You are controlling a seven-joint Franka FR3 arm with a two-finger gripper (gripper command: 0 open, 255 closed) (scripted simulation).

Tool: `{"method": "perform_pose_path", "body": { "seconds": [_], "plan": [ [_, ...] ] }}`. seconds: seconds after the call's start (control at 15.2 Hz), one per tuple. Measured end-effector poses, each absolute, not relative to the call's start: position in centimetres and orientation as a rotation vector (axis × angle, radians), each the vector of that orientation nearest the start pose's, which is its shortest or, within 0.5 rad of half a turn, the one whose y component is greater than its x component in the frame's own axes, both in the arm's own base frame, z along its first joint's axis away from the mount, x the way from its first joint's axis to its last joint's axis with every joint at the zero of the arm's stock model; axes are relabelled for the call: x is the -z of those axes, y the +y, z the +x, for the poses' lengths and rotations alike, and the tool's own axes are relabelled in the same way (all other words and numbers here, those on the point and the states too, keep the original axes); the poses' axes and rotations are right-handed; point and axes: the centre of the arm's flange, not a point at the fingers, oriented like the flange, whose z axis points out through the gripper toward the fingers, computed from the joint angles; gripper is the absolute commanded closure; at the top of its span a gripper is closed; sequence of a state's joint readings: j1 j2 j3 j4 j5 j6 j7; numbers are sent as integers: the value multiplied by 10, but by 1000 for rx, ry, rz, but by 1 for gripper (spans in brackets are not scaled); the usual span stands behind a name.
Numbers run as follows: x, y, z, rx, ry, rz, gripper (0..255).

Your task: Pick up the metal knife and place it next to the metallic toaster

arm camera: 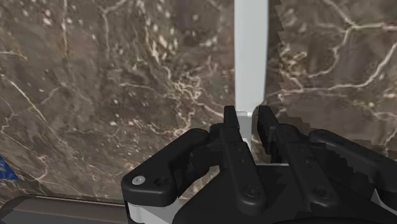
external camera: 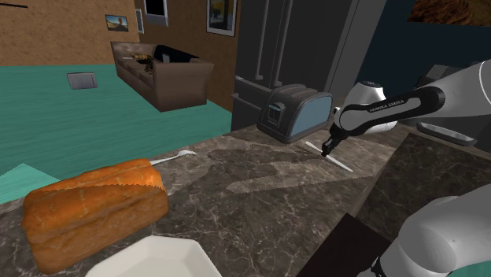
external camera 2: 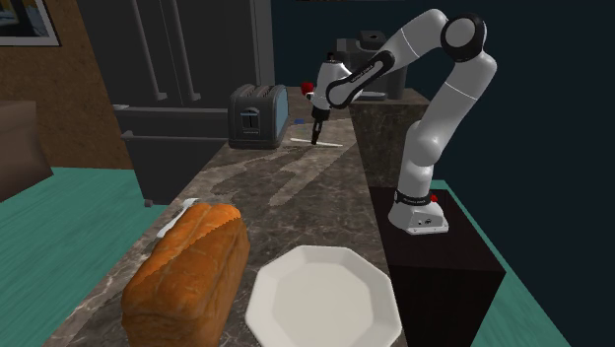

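Jaws are seen pinching the pale knife [arm camera: 250, 57] at its near end. Its long axis runs straight out from betw. them, on or just above the marbled surface [arm camera: 127, 83]; which can't be told. Beyond, the toaster [external camera: 295, 112] is found near the knife, twd. the shoulder view's left.

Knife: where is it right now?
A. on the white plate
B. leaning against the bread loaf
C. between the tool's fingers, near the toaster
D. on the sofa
C: in the wrist view the tool clasps the pale knife, and the shoulder view puts both just beside the toaster.
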State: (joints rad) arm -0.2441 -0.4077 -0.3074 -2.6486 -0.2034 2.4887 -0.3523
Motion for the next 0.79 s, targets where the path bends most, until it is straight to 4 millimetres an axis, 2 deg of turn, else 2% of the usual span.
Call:
{"method": "perform_pose_path", "body": {
  "seconds": [0.07, 0.13, 0.53, 0.79],
  "plan": [
    [-392, -214, 356, 336, 69, -3245, 255],
    [-392, -214, 356, 336, 69, -3245, 0],
    [-392, -214, 355, 335, 69, -3244, 0],
    [-426, -209, 348, 337, 69, -3245, 0]
  ]
}}
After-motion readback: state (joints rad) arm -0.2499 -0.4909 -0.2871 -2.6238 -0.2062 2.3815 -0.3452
